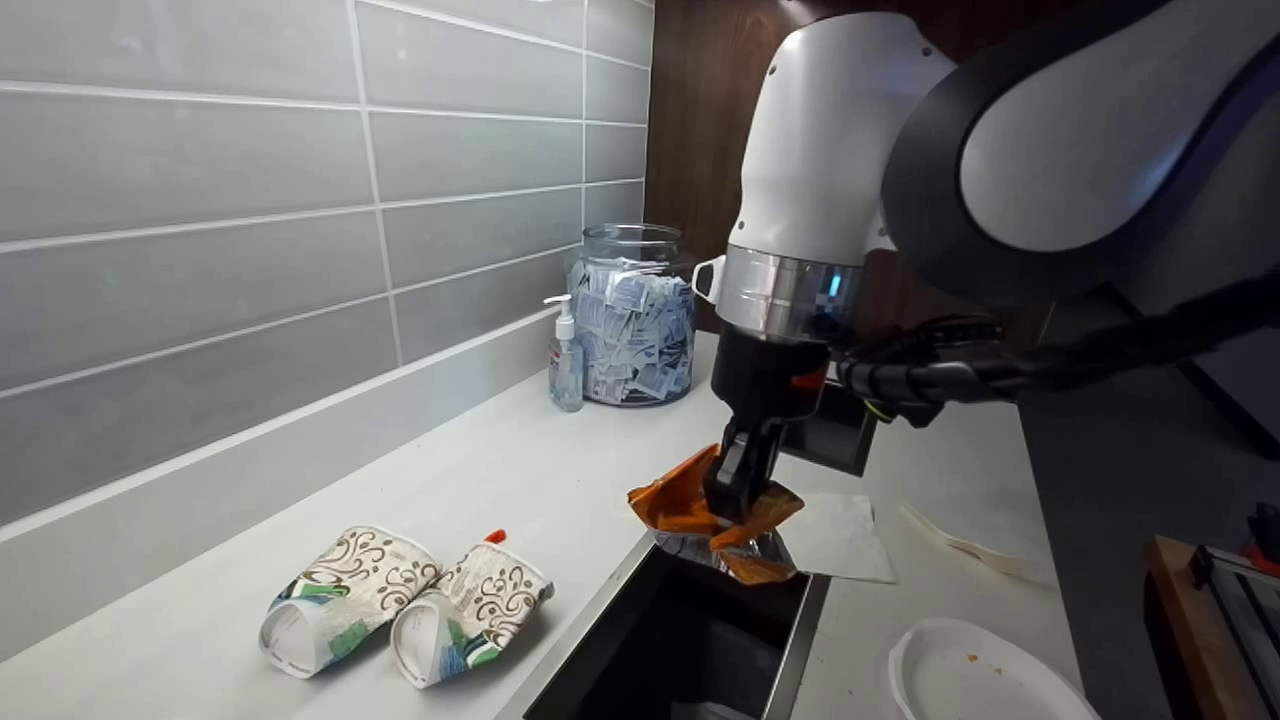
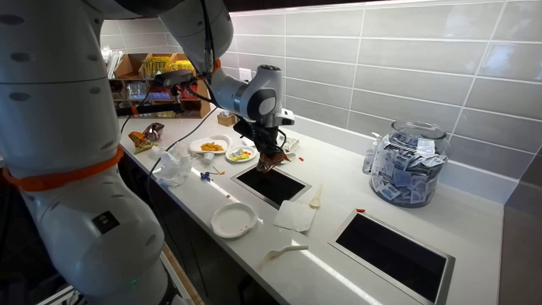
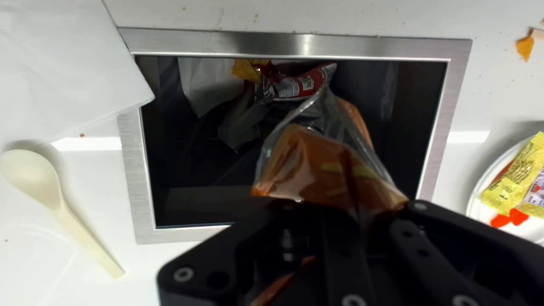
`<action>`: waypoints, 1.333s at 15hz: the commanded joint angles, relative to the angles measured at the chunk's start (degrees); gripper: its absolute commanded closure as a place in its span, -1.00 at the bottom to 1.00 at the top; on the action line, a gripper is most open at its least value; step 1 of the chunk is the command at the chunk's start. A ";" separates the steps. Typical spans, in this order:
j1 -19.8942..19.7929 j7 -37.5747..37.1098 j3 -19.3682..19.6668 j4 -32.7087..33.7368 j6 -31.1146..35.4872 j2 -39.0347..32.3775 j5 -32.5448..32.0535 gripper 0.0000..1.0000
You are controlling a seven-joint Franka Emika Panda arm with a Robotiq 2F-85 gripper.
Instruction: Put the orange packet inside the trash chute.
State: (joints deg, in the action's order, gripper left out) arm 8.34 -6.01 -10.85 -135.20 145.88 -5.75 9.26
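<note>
My gripper (image 1: 735,500) is shut on the crumpled orange packet (image 1: 672,497), which shows silvery, clear film at its lower side. In an exterior view the packet (image 2: 273,160) hangs from the gripper above the trash chute (image 2: 255,193). The chute is a rectangular dark opening with a metal rim (image 3: 293,43). In the wrist view the packet (image 3: 314,163) is over the opening, and the black fingers (image 3: 357,210) press on its near end. A strip of orange also shows between the gripper's linkages. Part of the packet is hidden behind the fingers.
A red wrapper (image 3: 306,85) lies inside the chute. A white napkin (image 3: 63,63) overlaps a rim corner. A spoon (image 3: 38,178), white plate (image 2: 233,220) and two crumpled cups (image 1: 350,600) lie nearby. A second opening (image 2: 389,254) and a glass jar (image 2: 408,169) stand farther along.
</note>
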 commanded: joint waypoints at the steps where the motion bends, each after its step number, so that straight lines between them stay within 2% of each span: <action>1: 0.09 2.25 0.15 1.57 0.75 -1.73 2.26 1.00; 5: 0.12 2.37 0.16 2.42 0.89 -2.32 2.11 1.00; 6: 0.15 2.11 0.21 2.58 0.98 -2.48 1.89 0.48; 7: 0.10 2.32 0.19 2.78 0.66 -2.58 1.97 0.46; 16: 0.15 2.03 0.23 3.57 0.88 -3.05 1.68 -0.87; 17: 0.15 2.00 0.23 3.63 0.88 -3.08 1.66 -0.97; 20: 0.18 1.92 0.22 3.71 0.94 -3.17 1.63 -1.00</action>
State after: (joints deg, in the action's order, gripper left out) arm 8.31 -5.16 -10.78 -131.93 145.90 -8.02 9.86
